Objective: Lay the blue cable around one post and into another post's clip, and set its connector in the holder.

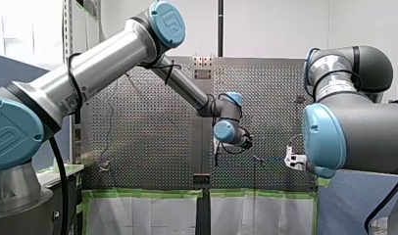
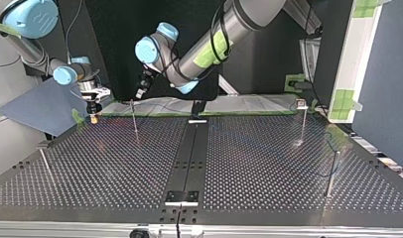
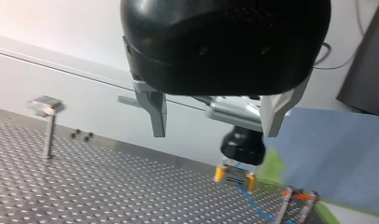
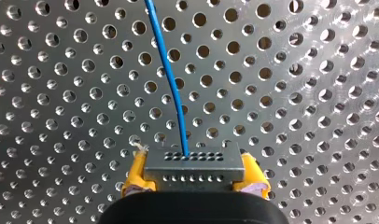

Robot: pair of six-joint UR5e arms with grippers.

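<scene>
My right gripper (image 4: 194, 181) has its yellow fingers clenched on the grey connector (image 4: 192, 161), close to the table (image 2: 249, 168) edge at the top view's left. The blue cable (image 4: 171, 79) runs out from the connector. My left gripper (image 3: 215, 133) hangs with its fingers spread wide, holding nothing, and the connector in my right gripper lies ahead of it.

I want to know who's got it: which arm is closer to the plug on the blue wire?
Right. My right end effector is clamped on the plug; my left end effector hangs open, apart from it, with the plug ahead of it.
</scene>
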